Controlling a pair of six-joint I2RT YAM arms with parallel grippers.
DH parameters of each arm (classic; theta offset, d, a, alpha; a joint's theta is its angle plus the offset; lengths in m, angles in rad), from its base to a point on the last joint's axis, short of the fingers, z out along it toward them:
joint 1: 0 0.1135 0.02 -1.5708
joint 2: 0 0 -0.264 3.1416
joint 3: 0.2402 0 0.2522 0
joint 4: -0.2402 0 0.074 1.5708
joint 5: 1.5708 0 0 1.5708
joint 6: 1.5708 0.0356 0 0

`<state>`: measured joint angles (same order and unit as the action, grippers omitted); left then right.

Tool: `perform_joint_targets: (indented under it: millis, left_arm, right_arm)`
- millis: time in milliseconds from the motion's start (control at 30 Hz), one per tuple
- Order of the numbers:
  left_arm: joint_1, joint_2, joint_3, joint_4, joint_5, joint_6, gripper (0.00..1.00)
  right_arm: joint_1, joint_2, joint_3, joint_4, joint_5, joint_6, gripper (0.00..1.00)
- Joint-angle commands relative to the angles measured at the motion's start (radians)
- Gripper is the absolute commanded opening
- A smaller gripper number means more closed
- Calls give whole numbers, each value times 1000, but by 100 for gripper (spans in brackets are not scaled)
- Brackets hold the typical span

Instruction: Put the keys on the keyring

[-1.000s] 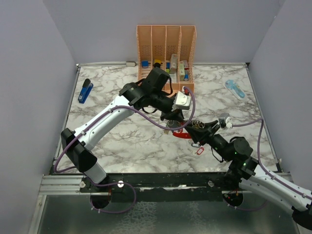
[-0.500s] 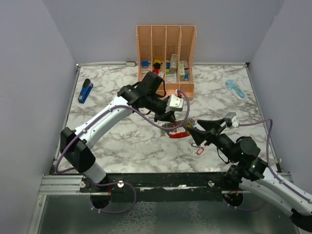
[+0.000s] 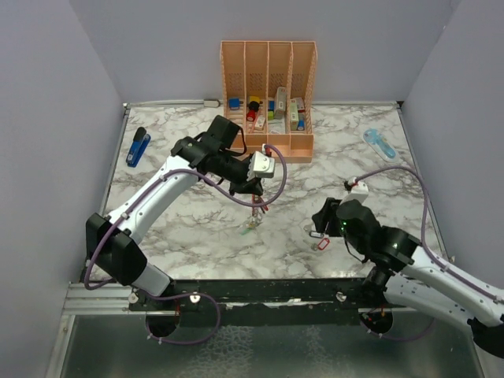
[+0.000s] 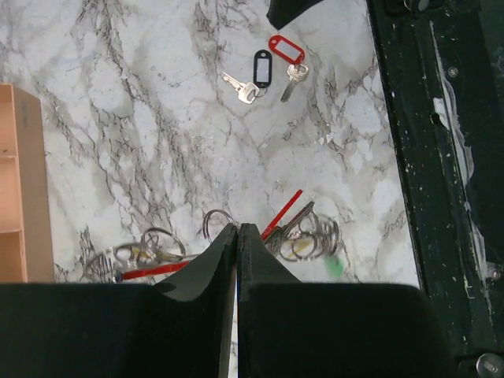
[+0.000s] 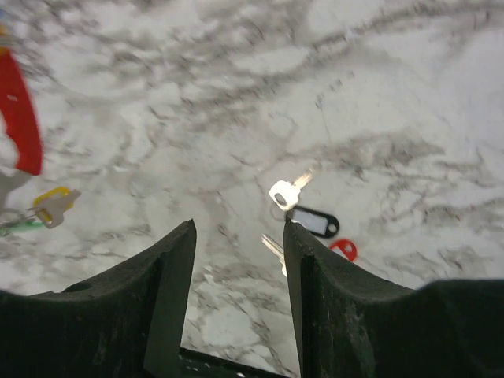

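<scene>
Clearly the left gripper [image 4: 237,230] has its jaws pressed together, tip to tip. The red keyring [image 4: 282,214] runs across just behind those tips, with one red stretch showing on either side of them. It looks pinched there, though the fingers hide the actual contact. Several wire rings [image 4: 163,241] and small keys [image 4: 303,236] bunch on the keyring close to both sides of the jaws, with a green blur at the right end of the bunch. Seen from above, the bunch hangs straight down from the jaws over the marble table [image 3: 181,228]. Well ahead of the left jaws two loose keys lie side by side on the table, one with a black tag [image 4: 261,68] and one with a red tag [image 4: 285,49]. The right gripper [image 5: 238,228] hovers over that pair with its jaws partly open. A bare silver key head [image 5: 283,191] and the black tag sit just beyond the tip of its right-hand finger, and the red tag lies a little further to that side. Far off to the left of these jaws the keyring shows as a red blur, with a yellow-headed key [image 5: 53,201] dangling under it.
</scene>
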<state>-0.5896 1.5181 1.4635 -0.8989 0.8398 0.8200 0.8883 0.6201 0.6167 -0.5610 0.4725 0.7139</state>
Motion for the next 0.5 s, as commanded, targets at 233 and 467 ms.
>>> perform_joint_targets:
  millis: [233, 467]
  left_arm:
    - [-7, -82, -49, -37, 72, 72, 0]
    - [-7, -105, -63, -27, 70, 59, 0]
  right_arm:
    - [-1, 301, -46, -64, -85, 158, 49]
    - [-2, 588, 60, 3, -101, 27, 49]
